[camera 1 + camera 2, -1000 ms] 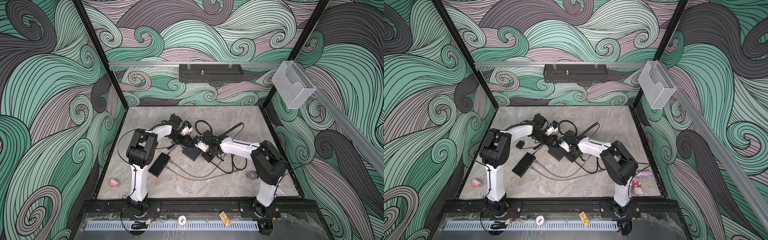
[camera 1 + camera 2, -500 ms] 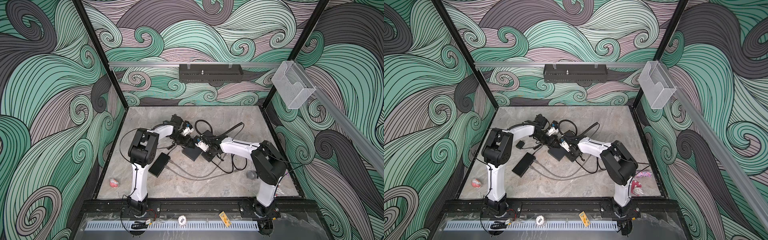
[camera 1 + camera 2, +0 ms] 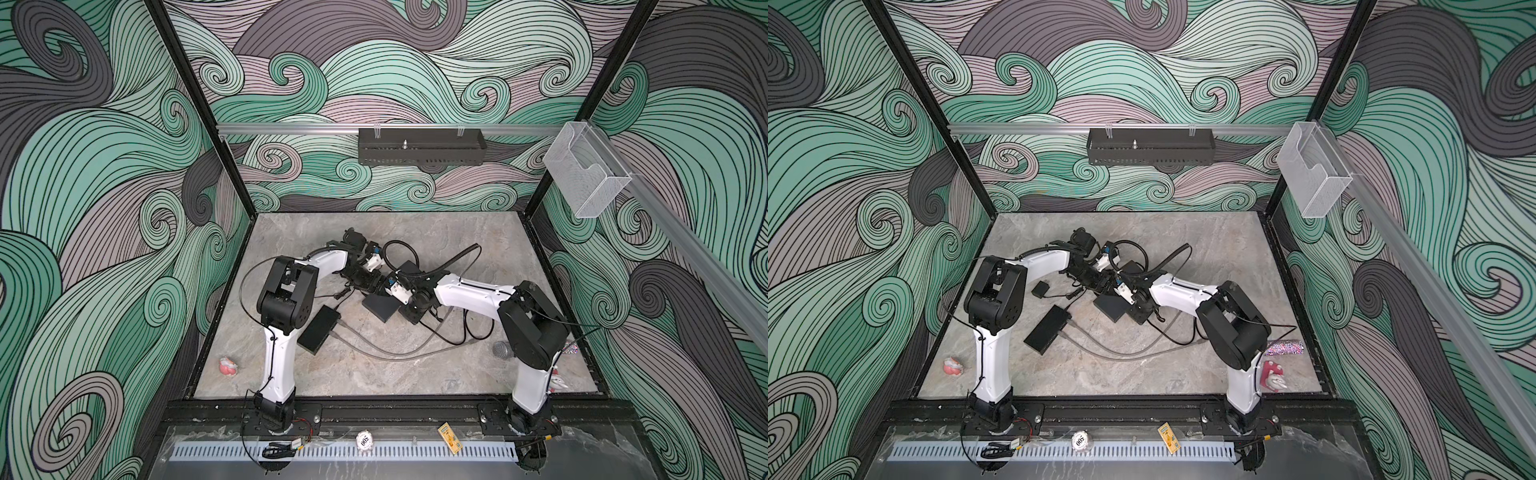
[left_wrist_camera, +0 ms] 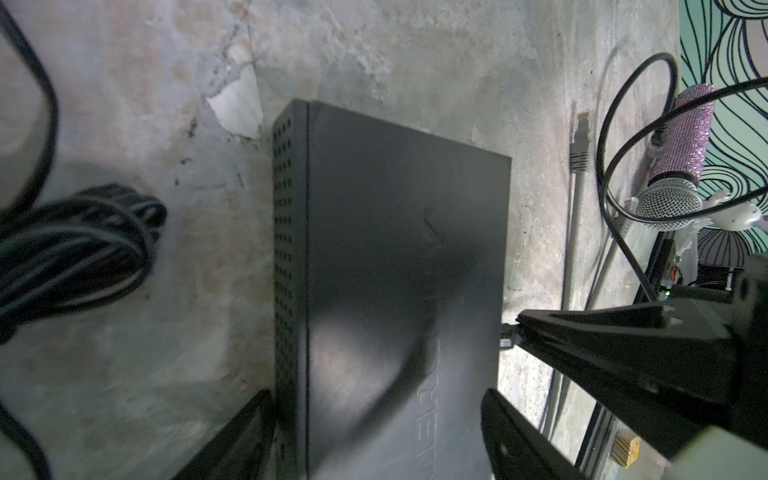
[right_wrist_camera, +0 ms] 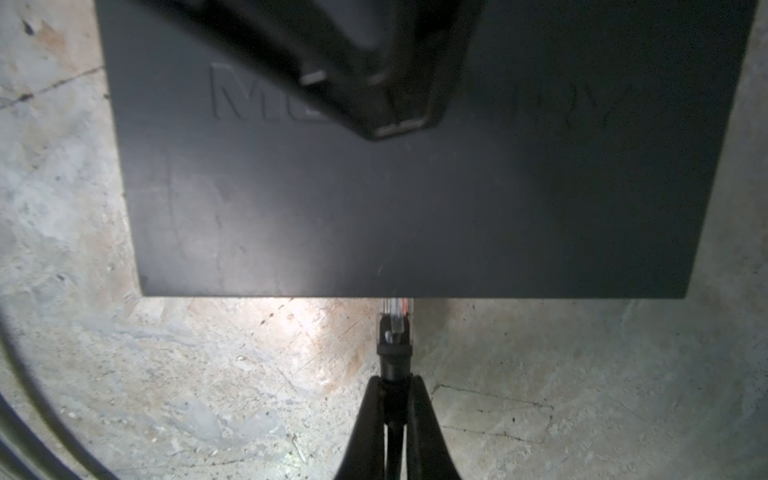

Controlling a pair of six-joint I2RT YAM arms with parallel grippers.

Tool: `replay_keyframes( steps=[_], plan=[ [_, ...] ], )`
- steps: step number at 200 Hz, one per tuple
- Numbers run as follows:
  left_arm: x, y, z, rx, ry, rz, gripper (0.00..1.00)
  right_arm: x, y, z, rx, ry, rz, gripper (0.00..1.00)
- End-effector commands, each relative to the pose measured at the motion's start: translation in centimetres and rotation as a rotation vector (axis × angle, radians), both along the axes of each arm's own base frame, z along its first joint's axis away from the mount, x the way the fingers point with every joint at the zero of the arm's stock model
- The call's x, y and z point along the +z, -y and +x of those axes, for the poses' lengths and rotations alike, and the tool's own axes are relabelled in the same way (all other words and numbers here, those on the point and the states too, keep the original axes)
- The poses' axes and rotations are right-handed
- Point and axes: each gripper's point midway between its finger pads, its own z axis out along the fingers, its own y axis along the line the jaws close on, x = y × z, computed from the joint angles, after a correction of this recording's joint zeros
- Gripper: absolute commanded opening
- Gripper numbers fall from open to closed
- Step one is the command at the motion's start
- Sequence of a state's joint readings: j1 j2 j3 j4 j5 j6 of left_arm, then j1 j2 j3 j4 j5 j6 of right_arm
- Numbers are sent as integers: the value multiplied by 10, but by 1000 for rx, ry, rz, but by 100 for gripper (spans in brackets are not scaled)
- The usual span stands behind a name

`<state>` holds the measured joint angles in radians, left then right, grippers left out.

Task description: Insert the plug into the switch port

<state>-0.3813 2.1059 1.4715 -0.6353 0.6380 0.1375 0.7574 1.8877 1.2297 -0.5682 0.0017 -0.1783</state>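
The switch [image 3: 380, 307] is a flat black box lying mid-table, also seen in the other top view [image 3: 1113, 308]. In the left wrist view my left gripper [image 4: 376, 395] straddles the switch [image 4: 395, 249], one finger against the perforated side and the other at the far edge. In the right wrist view my right gripper [image 5: 395, 382] is shut on the black boot of the clear plug [image 5: 395, 318]. The plug's tip meets the near edge of the switch [image 5: 374, 208]; the port is hidden under the top plate. The right gripper [image 3: 407, 311] sits at the switch's right side.
A second black box [image 3: 319, 334] with a grey cable [image 3: 395, 353] lies left of the front. A small black adapter [image 3: 1041, 289], a glittery microphone [image 3: 1283, 348], a pink toy [image 3: 227, 366] and black cable loops [image 3: 401, 253] surround the arms. A loose grey plug [image 4: 580, 141] lies nearby.
The left arm's elbow has edged slightly to the right. Both grippers stay at the switch, and the plug's place looks the same.
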Motion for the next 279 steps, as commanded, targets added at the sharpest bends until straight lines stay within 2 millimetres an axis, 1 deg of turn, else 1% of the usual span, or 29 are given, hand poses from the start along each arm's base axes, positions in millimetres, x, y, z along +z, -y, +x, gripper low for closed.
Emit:
replay_keyframes(
  steps=[1, 52, 86, 116, 126, 134, 148, 196, 251, 279],
  plan=[
    [-5, 5, -5, -15, -41, 6, 80, 5, -14, 13, -16, 35, 38, 0],
    [-10, 5, -10, -27, -58, 19, 80, 9, -13, 22, -69, 93, 65, 0],
    [-12, 6, -11, -30, -66, 22, 80, 7, -12, 25, -91, 108, 78, 0],
    [-10, 7, -11, -29, -68, 19, 80, 12, -10, 27, -101, 145, 105, 0],
    [-11, 7, -12, -30, -70, 19, 80, 13, -8, 24, -103, 145, 105, 0],
    [-11, 7, -12, -31, -71, 19, 80, 18, -12, 28, -104, 171, 137, 0],
    [-10, 7, -12, -31, -71, 19, 80, 20, -14, 28, -100, 176, 153, 0],
    [-10, 7, -12, -31, -71, 18, 80, 20, -15, 26, -90, 168, 161, 0],
    [-11, 7, -13, -31, -75, 21, 80, 21, -26, 19, -38, 155, 182, 0],
    [-11, 7, -13, -32, -74, 21, 80, 22, -28, 18, -28, 162, 184, 0]
  ],
)
